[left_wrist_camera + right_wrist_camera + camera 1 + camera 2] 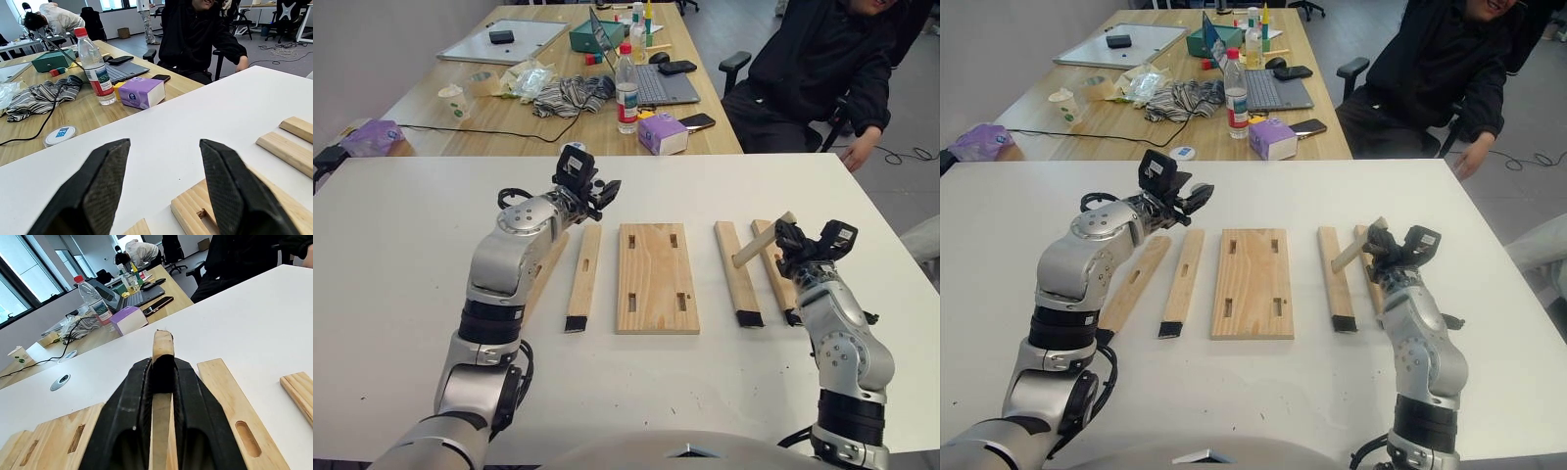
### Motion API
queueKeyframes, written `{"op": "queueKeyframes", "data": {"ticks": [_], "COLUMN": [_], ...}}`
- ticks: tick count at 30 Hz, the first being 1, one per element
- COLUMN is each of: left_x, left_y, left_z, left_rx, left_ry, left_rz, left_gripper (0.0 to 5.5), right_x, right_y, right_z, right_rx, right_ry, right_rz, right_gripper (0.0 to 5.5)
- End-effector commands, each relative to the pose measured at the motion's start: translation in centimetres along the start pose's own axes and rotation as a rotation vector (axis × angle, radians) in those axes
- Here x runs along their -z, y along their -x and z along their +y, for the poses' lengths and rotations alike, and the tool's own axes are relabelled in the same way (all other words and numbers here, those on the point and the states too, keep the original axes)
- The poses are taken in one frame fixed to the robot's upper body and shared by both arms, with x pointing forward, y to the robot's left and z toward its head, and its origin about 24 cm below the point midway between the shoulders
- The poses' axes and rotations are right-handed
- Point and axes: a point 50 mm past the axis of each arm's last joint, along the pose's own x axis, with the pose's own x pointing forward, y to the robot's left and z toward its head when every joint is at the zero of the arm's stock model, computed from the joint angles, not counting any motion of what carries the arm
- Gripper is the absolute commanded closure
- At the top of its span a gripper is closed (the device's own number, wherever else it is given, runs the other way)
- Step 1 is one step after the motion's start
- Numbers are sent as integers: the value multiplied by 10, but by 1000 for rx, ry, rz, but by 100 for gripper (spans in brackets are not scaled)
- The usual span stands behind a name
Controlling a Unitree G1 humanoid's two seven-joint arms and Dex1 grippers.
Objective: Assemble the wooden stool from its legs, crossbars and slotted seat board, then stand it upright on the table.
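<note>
Four legs (737, 272) lie flat beside the slotted seat board (656, 277) at mid-frame on the table (411, 245), one with a crossbar in its slot; the right tool (789, 239) clamps that crossbar (760, 243) at right, the left tool (594, 192) hangs open and empty left of centre.

The leftmost leg (1131, 284) lies partly hidden beneath the left arm (1087, 257). The rightmost leg (775, 276) is partly covered by the right end effector (788, 239), whose fingers conceal the near stretch of the crossbar (762, 241) clamped between them.
</note>
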Motion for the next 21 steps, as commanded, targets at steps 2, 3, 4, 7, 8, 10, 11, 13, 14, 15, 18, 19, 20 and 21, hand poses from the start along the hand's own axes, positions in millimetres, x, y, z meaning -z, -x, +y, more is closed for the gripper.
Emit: {"op": "queueKeyframes", "data": {"ticks": [2,3,4,7,8,10,11,13,14,15,18,19,20,21], "left_x": [-1,-1,-1,-3,-4,-9,-13,-20,-23,-25,-27,-28,-32,-38], "left_y": [-2,-2,-2,-2,-3,-9,-13,-23,-28,-32,-42,-45,-46,-48], "left_z": [-1,0,0,0,0,-7,-13,-24,-31,-38,-65,-73,-79,-84], "left_rx": [-13,-15,-17,-23,-22,5,25,67,93,121,231,261,282,299], "left_ry": [-3,-4,-5,-9,-13,-33,-40,-41,-37,-31,3,16,32,57], "left_rz": [-12,-13,-14,-25,-32,-55,-73,-103,-115,-123,-130,-136,-149,-174], "left_gripper": [293,293,293,293,293,293,293,293,293,293,320,349,365,387], "right_x": [16,19,23,33,35,38,41,47,49,51,51,48,46,44], "right_y": [7,8,9,15,19,25,27,29,28,26,18,13,10,8], "right_z": [19,20,20,18,19,20,21,22,23,24,30,33,35,37], "right_rx": [-76,-82,-79,-78,-95,-132,-144,-158,-169,-181,-214,-223,-230,-237], "right_ry": [192,206,213,237,256,280,278,268,272,290,329,336,337,349], "right_rz": [54,62,78,120,126,146,164,205,223,245,287,295,303,313], "right_gripper": [508,508,508,508,508,508,508,508,508,508,508,508,508,508]}}
